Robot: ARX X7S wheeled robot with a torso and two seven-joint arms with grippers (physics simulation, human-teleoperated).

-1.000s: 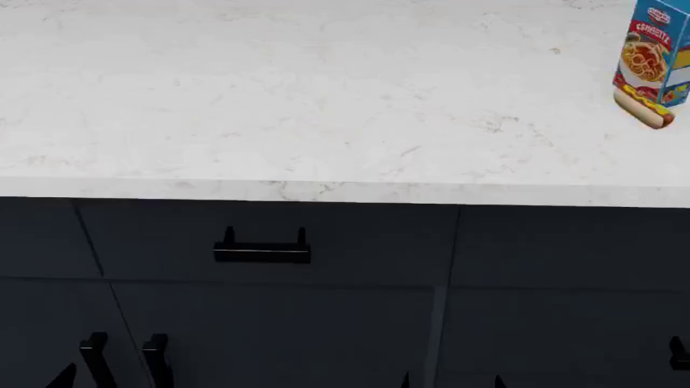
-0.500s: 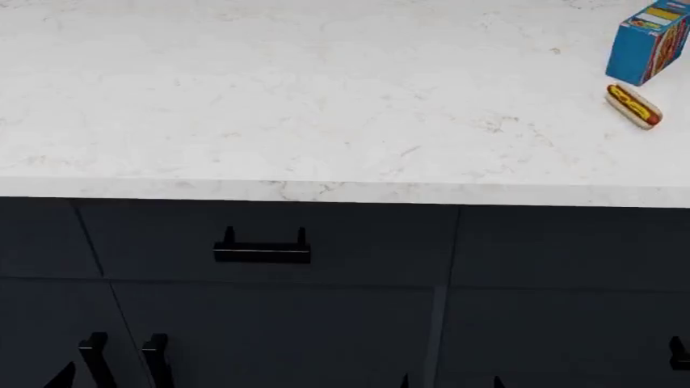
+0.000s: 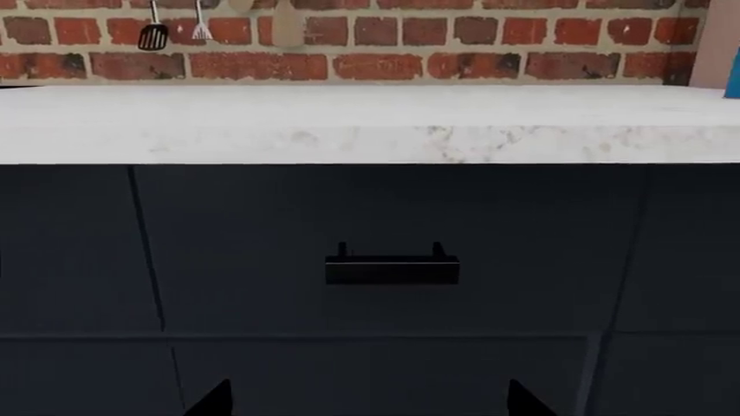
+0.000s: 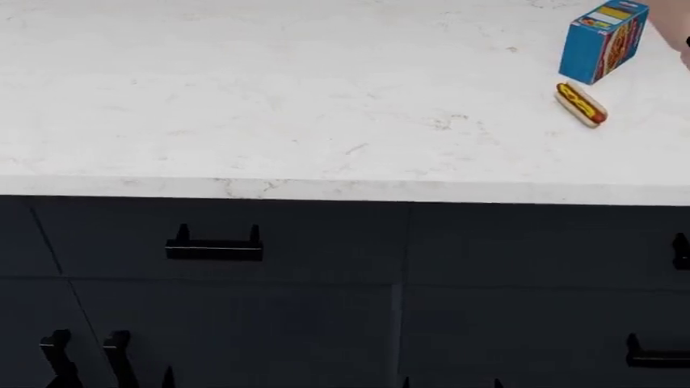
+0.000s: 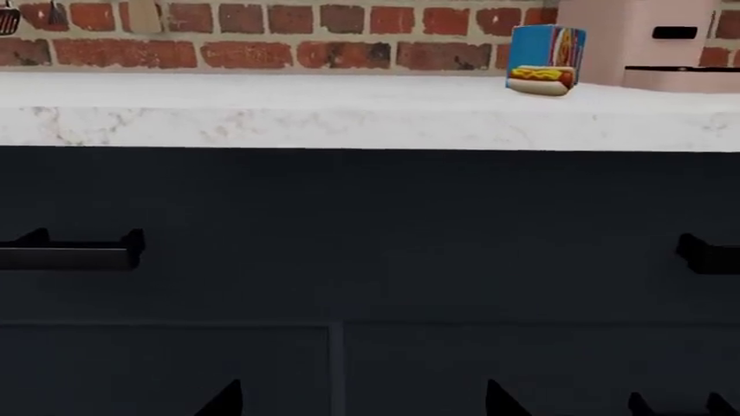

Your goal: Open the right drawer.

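White marble countertop (image 4: 270, 105) tops navy cabinetry. Your target, the wide dark navy right drawer (image 4: 544, 241), sits shut beneath its right end. Both grippers' opening cannot be determined; nothing held.

Light is even and diffuse, with no single source visible. The white marble countertop (image 4: 270, 89) renders bright, nearly washed out across the upper half of the head view, while the navy cabinet fronts (image 4: 323, 307) below sit dim, their seams and black handles barely separating from the panels. The blue box (image 4: 602, 40) and hot dog (image 4: 580, 104) cast only faint, soft shadows. All 3 views are sharp, without blur, glare or edge distortion.
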